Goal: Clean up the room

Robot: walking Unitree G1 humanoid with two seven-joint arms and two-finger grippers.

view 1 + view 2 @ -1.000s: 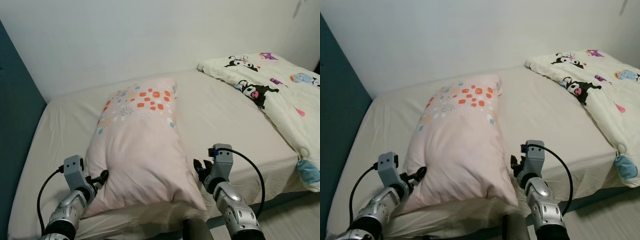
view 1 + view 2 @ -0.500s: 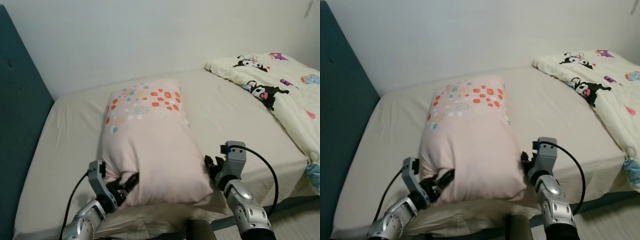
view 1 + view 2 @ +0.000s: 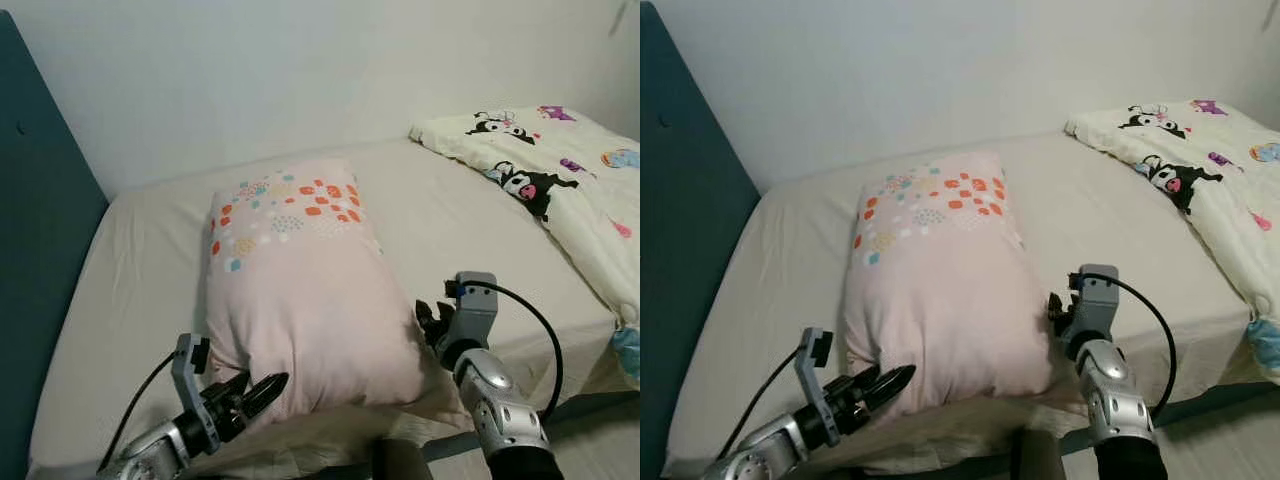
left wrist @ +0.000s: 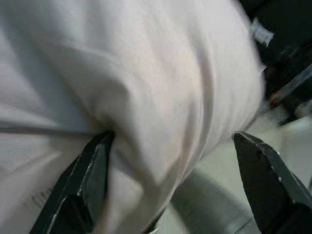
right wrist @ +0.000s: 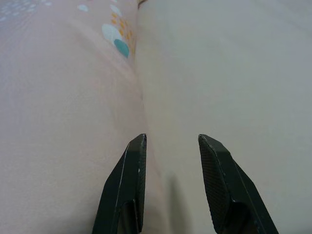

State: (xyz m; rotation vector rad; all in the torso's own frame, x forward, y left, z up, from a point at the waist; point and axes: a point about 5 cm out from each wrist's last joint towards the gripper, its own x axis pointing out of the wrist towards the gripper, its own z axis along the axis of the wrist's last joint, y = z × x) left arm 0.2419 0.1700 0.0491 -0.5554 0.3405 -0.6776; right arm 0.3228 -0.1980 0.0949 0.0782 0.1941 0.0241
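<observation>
- Since half a second ago the left gripper (image 3: 262, 389) has slid out from the pillow's near left corner toward the middle of its near edge, and the right gripper (image 3: 424, 318) has eased a little farther along the pillow's right flank; the pillow (image 3: 300, 290) itself lies much as it did.
- Left eye view: the pink pillow, with its patch of orange, teal and white spots at the far end, lies lengthwise on the bed (image 3: 130, 260), just right of the dark teal headboard (image 3: 35, 250). The left gripper's black fingers point at the pillow's near edge and touch the fabric there. The right gripper sits against the pillow's near right side, a black cable looping over its wrist. Well to the right of the pillow a cartoon-print quilt (image 3: 560, 190) lies bunched on the mattress.
- Right eye view: same layout; the left gripper's fingertips sit astride the fabric at the pillow's near left corner.
- Left wrist view: the two fingers (image 4: 87, 180) stand wide apart, with a fold of the pillow's pale fabric bulging between them; the picture is blurred.
- Right wrist view: the fingers (image 5: 127, 185) are slightly apart, one pressed along the pillow's side, the other over the cream sheet beside the pillow, gripping nothing.
</observation>
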